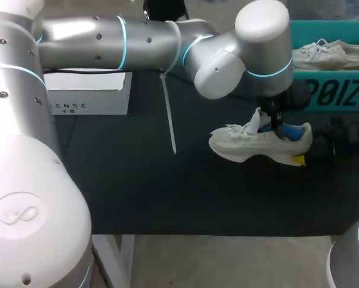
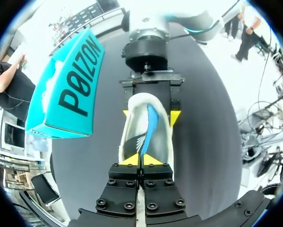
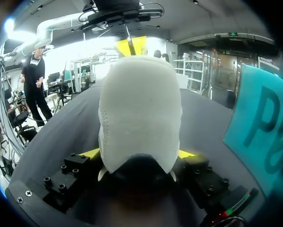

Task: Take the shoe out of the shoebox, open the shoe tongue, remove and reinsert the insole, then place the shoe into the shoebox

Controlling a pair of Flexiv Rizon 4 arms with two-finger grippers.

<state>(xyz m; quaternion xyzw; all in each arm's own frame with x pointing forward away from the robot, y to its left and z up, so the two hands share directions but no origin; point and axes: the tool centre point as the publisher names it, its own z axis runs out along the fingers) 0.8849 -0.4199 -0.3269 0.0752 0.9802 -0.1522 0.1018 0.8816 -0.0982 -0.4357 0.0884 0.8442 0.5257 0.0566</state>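
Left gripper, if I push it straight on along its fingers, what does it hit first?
The shoe: the left gripper points into its opening, shut tips seemingly pinching the blue insole, so it would press that into the sole. The right gripper clamps the heel; depth is unclear.

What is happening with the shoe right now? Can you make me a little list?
shoe: white, out of the box, over the dark table
right gripper: shut on the shoe's heel end, one finger on each side
left gripper: tips pinched together on the blue insole at the shoe's opening
shoebox: teal, just beyond the shoe
second shoe: white, lying inside the shoebox
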